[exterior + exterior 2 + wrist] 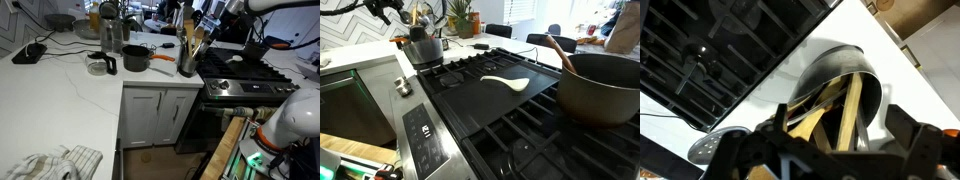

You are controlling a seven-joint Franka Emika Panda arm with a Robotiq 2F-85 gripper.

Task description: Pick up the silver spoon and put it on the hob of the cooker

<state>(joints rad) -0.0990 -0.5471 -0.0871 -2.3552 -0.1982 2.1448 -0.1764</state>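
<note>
Our gripper [825, 158] hangs with its dark jaws spread wide, holding nothing, above and to one side of a round, polished steel crock [825, 70] crammed with flat wooden utensils [848, 110]; we can pick out a silver utensil among them. The crock stands on smooth white stone worktop [860, 35], and at ten o'clock in the wrist view lies the hob of the cooker [730, 45], black with ridged cast-iron grates.
</note>
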